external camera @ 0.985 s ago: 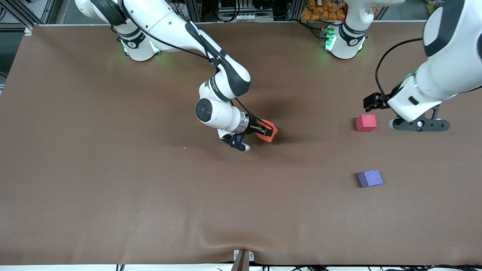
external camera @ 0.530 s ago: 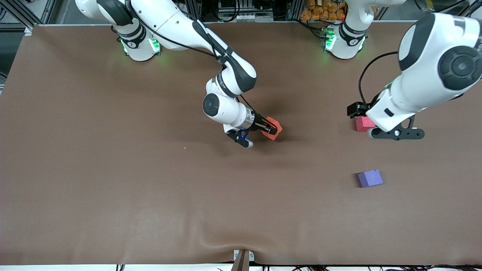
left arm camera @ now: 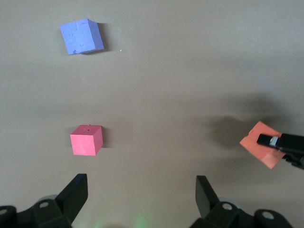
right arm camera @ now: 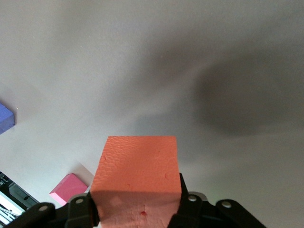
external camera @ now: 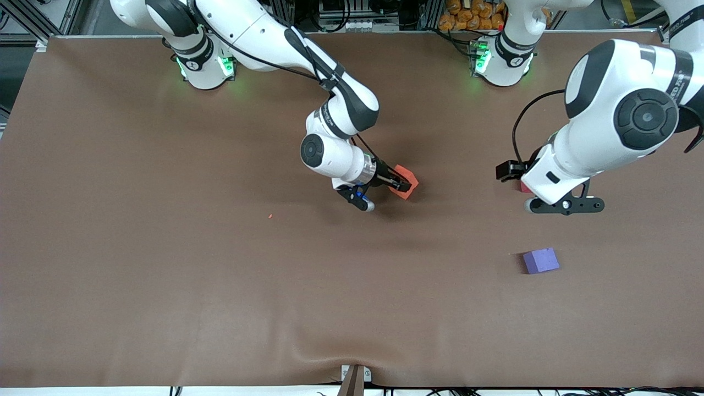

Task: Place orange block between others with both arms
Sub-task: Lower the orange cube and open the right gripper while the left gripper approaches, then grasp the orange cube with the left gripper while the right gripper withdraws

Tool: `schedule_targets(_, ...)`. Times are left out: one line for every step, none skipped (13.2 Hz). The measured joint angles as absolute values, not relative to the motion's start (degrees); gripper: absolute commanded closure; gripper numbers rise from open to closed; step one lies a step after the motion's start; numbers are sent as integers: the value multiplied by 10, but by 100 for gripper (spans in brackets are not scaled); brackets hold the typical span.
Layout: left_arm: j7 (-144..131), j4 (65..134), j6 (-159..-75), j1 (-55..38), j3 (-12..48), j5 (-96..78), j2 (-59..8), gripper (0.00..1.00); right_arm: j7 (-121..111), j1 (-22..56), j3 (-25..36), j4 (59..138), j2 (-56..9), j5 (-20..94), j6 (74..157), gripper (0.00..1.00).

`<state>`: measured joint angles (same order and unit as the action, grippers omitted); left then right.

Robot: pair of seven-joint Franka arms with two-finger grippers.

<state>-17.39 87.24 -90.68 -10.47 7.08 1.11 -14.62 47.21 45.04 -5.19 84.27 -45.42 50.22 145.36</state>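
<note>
Orange block (external camera: 405, 177) half-hidden by fingers (external camera: 397, 182)

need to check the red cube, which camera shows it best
The left wrist view: the red cube sits whole and unblocked on the table. In the front view the left arm hides nearly all of it; the right wrist view shows most of it.

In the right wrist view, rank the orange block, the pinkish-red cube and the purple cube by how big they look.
1. orange block, far largest, though only because it sits at the camera in the right gripper.
2. pinkish-red cube.
3. purple cube, cut off by the frame edge, so its rank against the pinkish-red is unsure.
</note>
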Motion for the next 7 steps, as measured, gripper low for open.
schedule_targets(-180, 872, -911, -107, 71, 11, -150, 0, 472, 451, -52, 842, -455, 503, 1454, 15)
schedule_targets(-182, 872, -914, -110, 71, 11, -155, 0, 472, 451, -52, 842, -455, 503, 1454, 1)
schedule_targets(-183, 872, -918, -111, 71, 11, -158, 0, 472, 451, -51, 842, -455, 503, 1454, 0)
schedule_targets(-184, 872, -922, -111, 71, 11, -161, 0, 471, 451, -50, 842, -455, 503, 1454, 0)
schedule_targets(-186, 872, -926, -111, 71, 11, -165, 0, 471, 451, -50, 842, -455, 503, 1454, 0)
schedule_targets(-192, 872, -930, -111, 71, 11, -168, 0, 471, 451, -50, 842, -455, 503, 1454, 0)
schedule_targets(-195, 872, -935, -111, 71, 11, -171, 0, 471, 451, -48, 842, -455, 503, 1454, 0)
